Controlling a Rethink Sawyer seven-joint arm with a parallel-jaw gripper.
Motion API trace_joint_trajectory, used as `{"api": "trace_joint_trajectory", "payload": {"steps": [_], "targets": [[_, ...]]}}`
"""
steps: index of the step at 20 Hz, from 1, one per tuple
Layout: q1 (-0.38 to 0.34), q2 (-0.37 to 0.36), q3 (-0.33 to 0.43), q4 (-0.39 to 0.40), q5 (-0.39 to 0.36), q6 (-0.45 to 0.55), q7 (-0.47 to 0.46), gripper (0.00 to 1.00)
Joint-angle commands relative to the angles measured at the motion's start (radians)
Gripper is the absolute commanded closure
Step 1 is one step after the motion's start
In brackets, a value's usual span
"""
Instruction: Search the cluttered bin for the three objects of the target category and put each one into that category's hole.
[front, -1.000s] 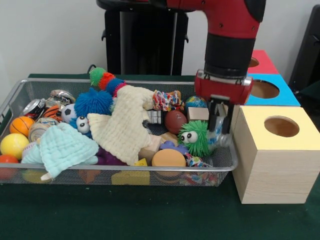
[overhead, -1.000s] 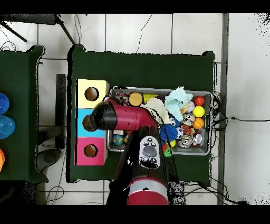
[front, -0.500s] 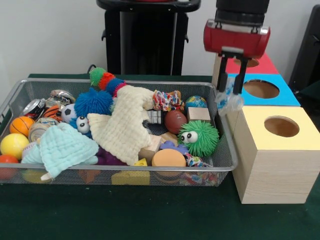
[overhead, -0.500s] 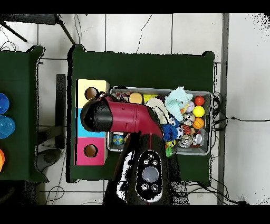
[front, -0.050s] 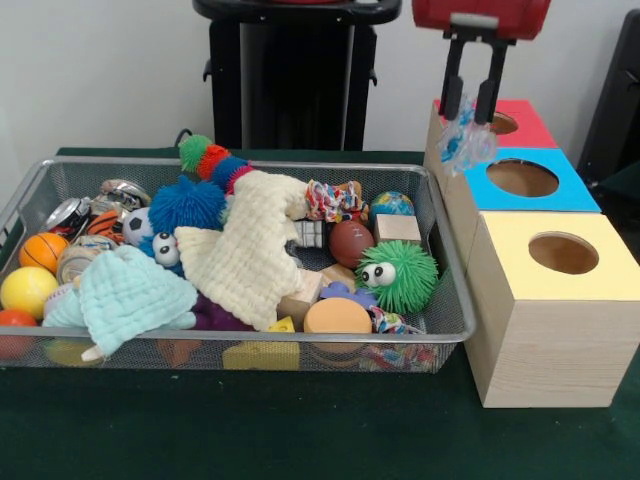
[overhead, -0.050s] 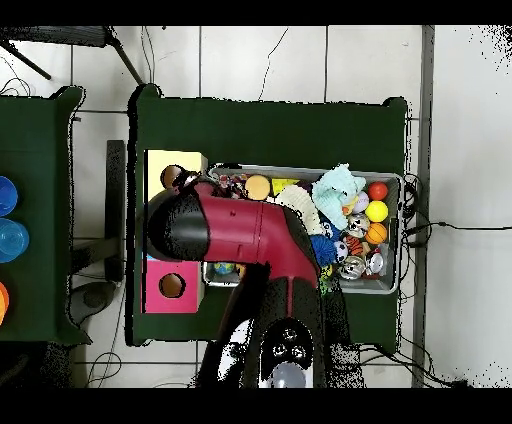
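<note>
High above the right end of the bin, the gripper (front, -0.050s: 470, 102) grasps a crumpled clear-and-blue plastic wrapper (front, -0.050s: 463, 143); next, lower it into the matching hole.

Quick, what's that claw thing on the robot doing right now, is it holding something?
End effector: closed on a crinkly clear wrapper with blue bits, held up in the air beside the blue box.

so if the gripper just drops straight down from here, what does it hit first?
Likely the right end of the bin, the crinkly clear item held in the gripper touching first. Depth is unclear.
</note>
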Motion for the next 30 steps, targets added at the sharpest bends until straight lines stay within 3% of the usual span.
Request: {"api": "trace_joint_trajectory", "payload": {"steps": [1, 8, 20, 25, 30], "targets": [[0.028, -0.062, 0.025, 0.187, 0.047, 0.099, 0.167, 1.00], [0.073, -0.066, 0.035, 0.286, 0.107, -0.004, 0.217, 1.00], [0.105, 0.037, 0.046, 0.394, 0.130, -0.286, 0.245, 1.00], [0.131, 0.086, 0.023, 0.379, 0.136, -0.358, 0.248, 1.00], [0.176, 0.118, 0.007, 0.346, 0.178, -0.354, 0.259, 1.00]]}}
